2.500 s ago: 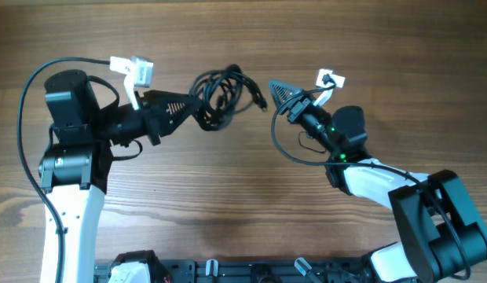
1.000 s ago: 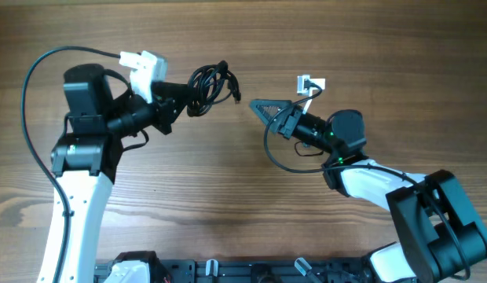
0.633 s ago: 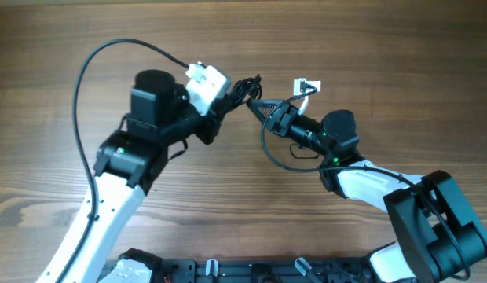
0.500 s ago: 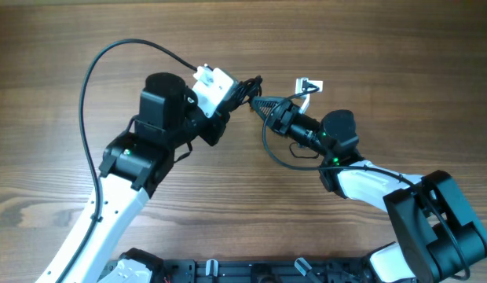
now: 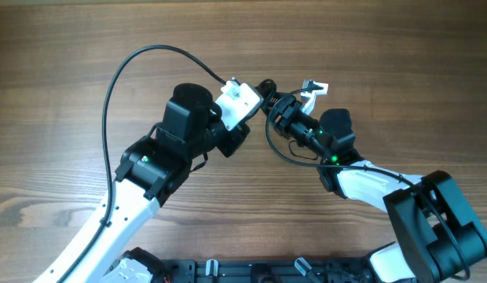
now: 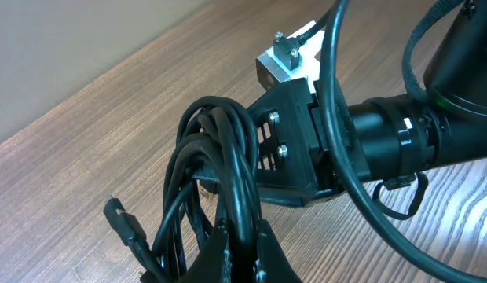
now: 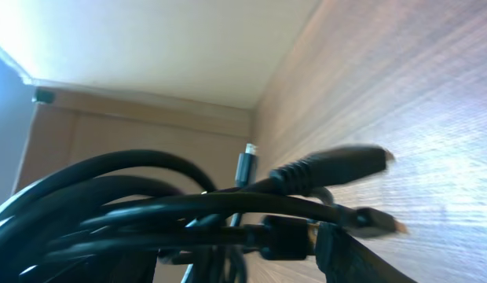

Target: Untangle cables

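The cables are a bundle of thin black loops, and my left gripper is shut on one side of it, holding it above the table. A loose plug end hangs at the left of the bundle. From overhead the cables sit between the two wrists at the table's middle back. My right gripper meets the bundle from the right. In the right wrist view the cables fill the frame between the spread fingers of my right gripper, and a plug lies against the right finger.
The wooden table lies all around. My left arm's thick black wire arcs high over the left side. The right arm's own wire loops below its wrist, beside a white fitting. A black rail lines the front edge.
My left arm has swung right and carried the bundle across to the right gripper. The bundle, earlier apart from the right gripper, now sits between its fingers.
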